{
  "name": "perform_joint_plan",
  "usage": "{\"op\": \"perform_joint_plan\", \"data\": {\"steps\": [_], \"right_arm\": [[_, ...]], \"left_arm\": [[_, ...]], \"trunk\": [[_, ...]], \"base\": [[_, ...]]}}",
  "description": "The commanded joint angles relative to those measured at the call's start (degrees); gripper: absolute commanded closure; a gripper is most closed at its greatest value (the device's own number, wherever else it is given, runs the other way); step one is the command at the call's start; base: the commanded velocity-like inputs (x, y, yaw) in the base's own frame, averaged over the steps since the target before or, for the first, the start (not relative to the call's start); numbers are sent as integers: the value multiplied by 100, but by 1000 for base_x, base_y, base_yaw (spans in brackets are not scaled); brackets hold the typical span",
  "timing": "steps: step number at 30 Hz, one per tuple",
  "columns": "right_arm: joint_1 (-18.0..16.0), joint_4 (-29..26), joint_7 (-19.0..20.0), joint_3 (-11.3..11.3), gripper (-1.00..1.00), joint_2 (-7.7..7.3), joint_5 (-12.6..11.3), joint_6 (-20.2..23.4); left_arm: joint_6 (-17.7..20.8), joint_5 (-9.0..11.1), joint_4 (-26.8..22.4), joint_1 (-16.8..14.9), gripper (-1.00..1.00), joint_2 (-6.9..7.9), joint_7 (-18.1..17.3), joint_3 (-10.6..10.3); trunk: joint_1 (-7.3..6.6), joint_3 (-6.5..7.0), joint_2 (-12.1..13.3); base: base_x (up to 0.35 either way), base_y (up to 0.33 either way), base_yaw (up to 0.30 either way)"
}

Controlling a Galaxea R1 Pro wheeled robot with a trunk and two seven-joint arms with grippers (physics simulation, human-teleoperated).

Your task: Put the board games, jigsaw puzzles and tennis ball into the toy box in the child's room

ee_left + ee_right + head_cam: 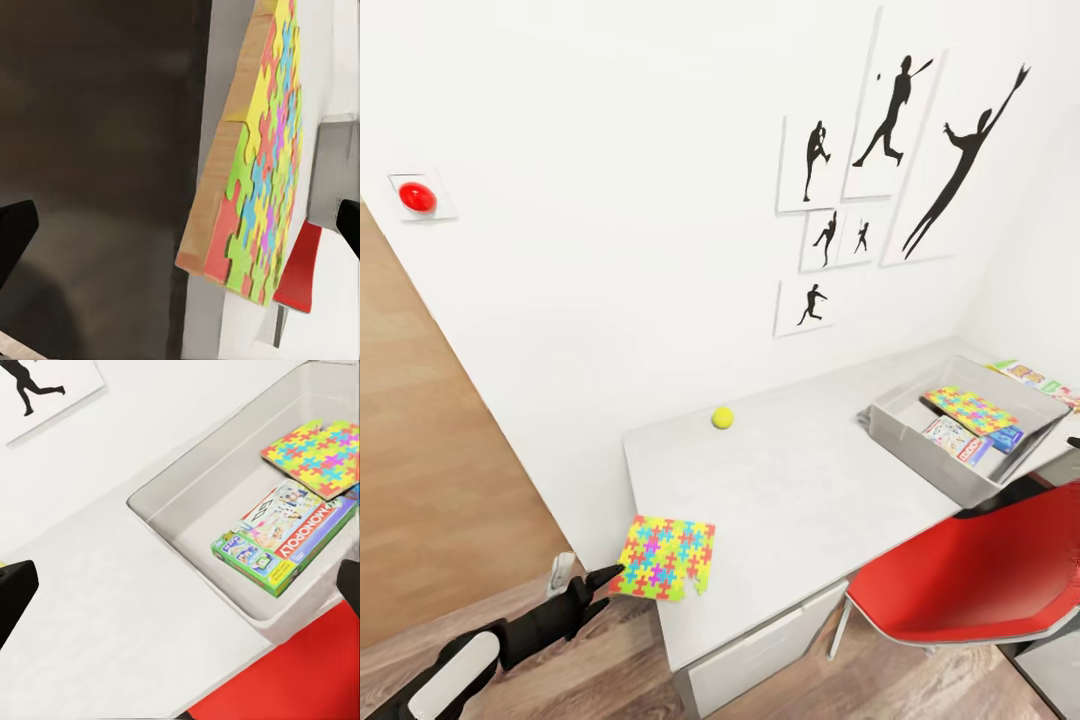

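Desk (800, 490) by white wall | toy box (905, 440): 1 jigsaw (970, 408), Monopoly game (289, 544), blue game (1005, 437) in | left: corner jigsaw (665, 557), tennis ball (722, 417), 3rd game (1032, 376) | left gripper (588, 580) open nr corner jigsaw | right gripper (180, 592) open, empty

A child's room in a home: a pale grey table (800, 480) stands against a white wall hung with black silhouette prints of ball players (890, 170), a red chair (980, 580) beside it. A grey toy box (905, 440) holds a Monopoly box (289, 540), and a jigsaw puzzle (665, 556) and tennis ball (722, 417) lie on the table; the floor (620, 670) is wood.
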Motion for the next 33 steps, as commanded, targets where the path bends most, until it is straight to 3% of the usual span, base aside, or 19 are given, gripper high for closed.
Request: {"op": "perform_joint_plan", "data": {"steps": [1,12,33], "right_arm": [[-9,0,33,-5,-100,0,20,25],[-9,0,33,-5,-100,0,20,25],[-9,0,34,-5,-100,0,20,25]], "left_arm": [[21,55,-1,-5,-100,7,-4,-21],[21,55,-94,-7,-100,8,-3,-21],[21,55,-125,-7,-100,10,-3,-21]], "trunk": [[1,-8,-7],[1,-8,-7],[1,-8,-7]], "base": [[0,0,-188],[0,0,-139],[0,0,-19]]}}
